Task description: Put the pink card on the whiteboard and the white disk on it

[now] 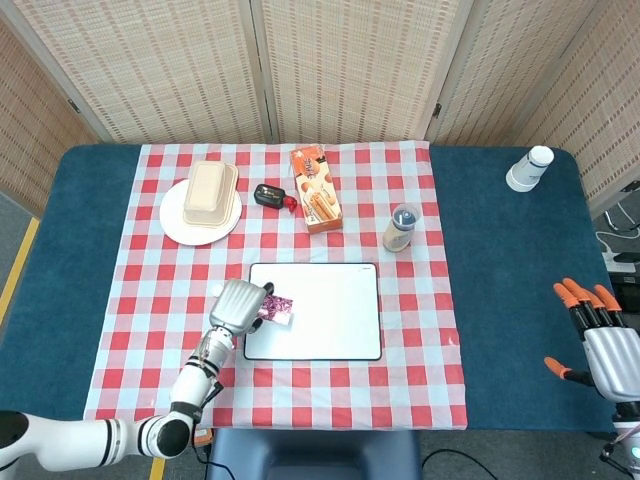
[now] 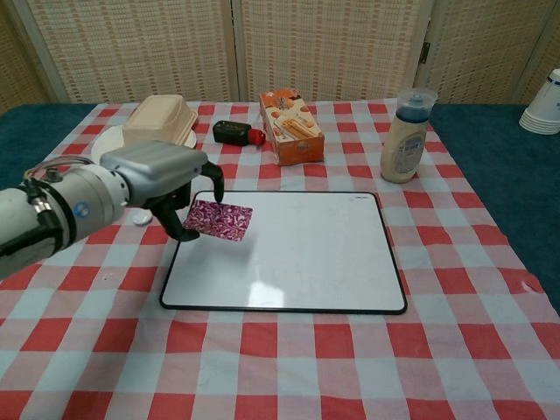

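1. I see most of the whiteboard (image 2: 289, 254) bare; only the left robot hand (image 2: 162, 179) with the pink card (image 2: 218, 218) overhangs its left part.
2. Bottle (image 2: 403, 136) and snack box (image 2: 291, 126) stand behind it.

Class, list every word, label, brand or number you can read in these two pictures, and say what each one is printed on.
No text can be read.
Orange snack box: printing, too blurred to read.
Bottle: label print too small to read.
Whiteboard: tiny mark at its far right corner, unreadable.
Pink card in the left hand: pattern only, no words.
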Robot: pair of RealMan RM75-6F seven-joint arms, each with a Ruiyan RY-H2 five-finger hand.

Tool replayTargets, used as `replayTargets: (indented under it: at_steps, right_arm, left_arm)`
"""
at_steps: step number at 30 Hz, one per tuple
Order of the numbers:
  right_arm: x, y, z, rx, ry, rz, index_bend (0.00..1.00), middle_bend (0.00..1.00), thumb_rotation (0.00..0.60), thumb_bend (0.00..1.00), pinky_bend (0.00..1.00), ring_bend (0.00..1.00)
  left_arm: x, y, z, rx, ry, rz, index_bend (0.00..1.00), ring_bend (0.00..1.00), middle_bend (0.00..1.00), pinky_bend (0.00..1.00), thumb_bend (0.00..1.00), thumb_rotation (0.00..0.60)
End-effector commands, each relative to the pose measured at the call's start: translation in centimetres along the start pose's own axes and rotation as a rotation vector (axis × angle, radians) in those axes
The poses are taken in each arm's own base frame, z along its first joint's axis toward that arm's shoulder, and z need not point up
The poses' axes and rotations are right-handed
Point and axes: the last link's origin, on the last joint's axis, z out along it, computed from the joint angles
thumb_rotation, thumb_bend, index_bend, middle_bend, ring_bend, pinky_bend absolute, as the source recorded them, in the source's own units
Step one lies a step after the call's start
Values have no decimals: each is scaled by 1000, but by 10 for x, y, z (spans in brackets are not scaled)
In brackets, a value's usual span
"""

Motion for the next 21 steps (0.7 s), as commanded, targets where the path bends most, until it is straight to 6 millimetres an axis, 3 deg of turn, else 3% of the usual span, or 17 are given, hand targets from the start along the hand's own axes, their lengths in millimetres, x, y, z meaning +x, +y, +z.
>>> replayTargets:
  at_steps: [1, 8, 12, 21]
  right_arm:
    - [1, 0, 0, 2, 8, 4, 64, 26, 600, 53, 53, 0]
    - [2, 2, 0, -8, 13, 7, 66, 25, 600, 53, 53, 0]
    - [4, 4, 0, -16, 17, 11, 66, 25, 600, 53, 53, 0]
    - [7, 7, 0, -23, 24, 22, 66, 25, 600, 53, 53, 0]
  left_arm:
    - [-4, 19, 10, -4, -7, 7, 374, 1000, 1000, 1000, 255, 600]
    - [-8, 56, 20, -47, -21, 4, 374, 1000, 1000, 1000, 255, 600]
    - [-8, 68, 26, -64, -19, 13, 374, 1000, 1000, 1000, 256, 600]
    - [-10, 74, 46, -54, -22, 52, 374, 1000, 1000, 1000, 255, 600]
